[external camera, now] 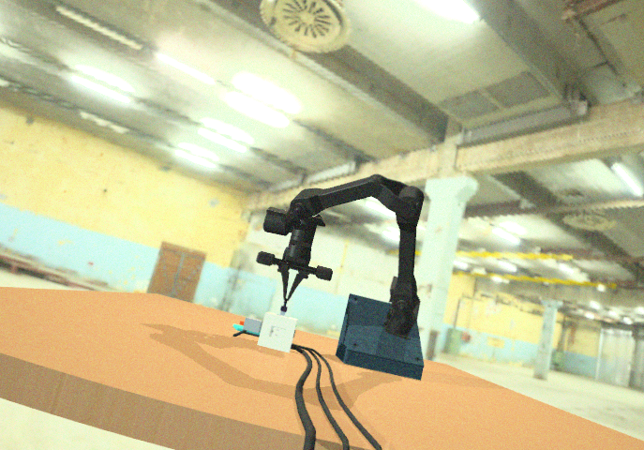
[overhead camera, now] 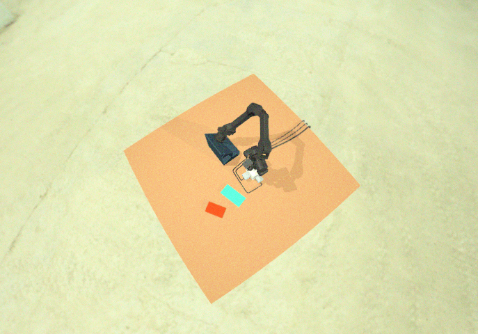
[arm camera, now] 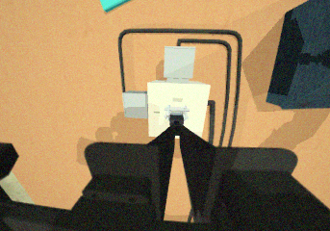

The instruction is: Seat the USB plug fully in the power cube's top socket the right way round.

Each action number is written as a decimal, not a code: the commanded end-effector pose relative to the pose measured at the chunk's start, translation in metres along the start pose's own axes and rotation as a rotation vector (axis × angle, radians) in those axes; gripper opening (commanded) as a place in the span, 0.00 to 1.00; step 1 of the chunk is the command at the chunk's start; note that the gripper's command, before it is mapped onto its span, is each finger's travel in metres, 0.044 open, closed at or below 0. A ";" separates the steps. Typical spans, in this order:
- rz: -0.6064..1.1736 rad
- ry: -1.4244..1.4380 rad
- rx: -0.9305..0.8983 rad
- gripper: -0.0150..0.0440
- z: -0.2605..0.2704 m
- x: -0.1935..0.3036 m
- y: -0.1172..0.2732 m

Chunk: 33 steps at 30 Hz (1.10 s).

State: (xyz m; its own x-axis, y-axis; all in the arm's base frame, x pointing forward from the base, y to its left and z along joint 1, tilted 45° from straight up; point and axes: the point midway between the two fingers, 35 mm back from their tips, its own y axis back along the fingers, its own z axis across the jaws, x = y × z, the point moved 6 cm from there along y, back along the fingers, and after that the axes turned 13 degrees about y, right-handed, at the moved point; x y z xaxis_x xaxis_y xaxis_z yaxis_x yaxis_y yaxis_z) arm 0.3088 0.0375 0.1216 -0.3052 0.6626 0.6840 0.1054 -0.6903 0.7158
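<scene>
The white power cube stands upright on the table. The small dark USB plug stands up from the socket on the cube's top, with a pale part around its foot. My gripper points down over the cube and is shut on the plug, both fingertips meeting at its dark upper part. The fingertips hide part of the plug. How deep it sits and which way round it is cannot be told. In the top view the arm hides the plug.
Grey plug blocks stick out from two cube sides. Black cables loop around the cube. A cyan slab and a red slab lie beyond. The dark blue base is beside.
</scene>
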 end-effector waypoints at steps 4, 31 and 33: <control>-0.003 0.006 0.002 0.25 0.000 0.000 0.005; -0.003 0.006 0.002 0.25 0.000 0.000 0.023; -0.002 0.010 0.001 0.25 0.000 0.000 0.022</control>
State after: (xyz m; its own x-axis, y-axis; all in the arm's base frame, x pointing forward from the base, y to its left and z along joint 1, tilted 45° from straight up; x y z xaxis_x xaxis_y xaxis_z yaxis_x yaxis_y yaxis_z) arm 0.3114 0.0226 0.1374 -0.3065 0.6623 0.6837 0.1023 -0.6912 0.7154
